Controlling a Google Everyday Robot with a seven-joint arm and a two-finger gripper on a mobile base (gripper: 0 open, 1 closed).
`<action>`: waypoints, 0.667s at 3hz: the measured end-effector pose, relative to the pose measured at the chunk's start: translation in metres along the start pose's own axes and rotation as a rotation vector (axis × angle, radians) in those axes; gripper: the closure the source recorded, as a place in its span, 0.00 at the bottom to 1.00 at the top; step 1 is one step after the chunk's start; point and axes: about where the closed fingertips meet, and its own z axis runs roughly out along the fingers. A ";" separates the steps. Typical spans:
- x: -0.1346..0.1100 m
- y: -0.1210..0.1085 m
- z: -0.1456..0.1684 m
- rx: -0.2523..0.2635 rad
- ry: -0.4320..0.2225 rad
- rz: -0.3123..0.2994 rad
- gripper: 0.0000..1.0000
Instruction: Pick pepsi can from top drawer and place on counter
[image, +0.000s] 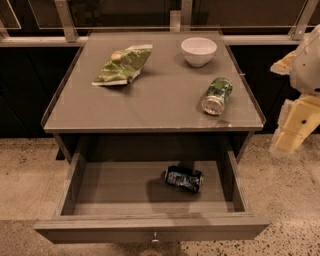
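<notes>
The pepsi can (184, 179) lies on its side, dark blue and dented, inside the open top drawer (150, 227), right of centre on the drawer floor. The drawer is pulled fully out, with its small metal knob at the bottom edge of the view. The counter (160, 95) is the flat grey-brown top above it. My gripper (295, 127), cream-coloured, hangs at the far right of the view, beside the cabinet's right front corner. It is well apart from the pepsi can and holds nothing that I can see.
On the counter lie a green chip bag (122, 65) at the back left, a white bowl (198, 51) at the back right, and a green can (216, 95) on its side near the right rim. A railing runs behind the cabinet. Speckled floor surrounds it.
</notes>
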 end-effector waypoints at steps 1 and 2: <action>0.012 0.016 0.019 0.016 -0.040 0.068 0.00; 0.027 0.028 0.050 -0.003 -0.062 0.139 0.00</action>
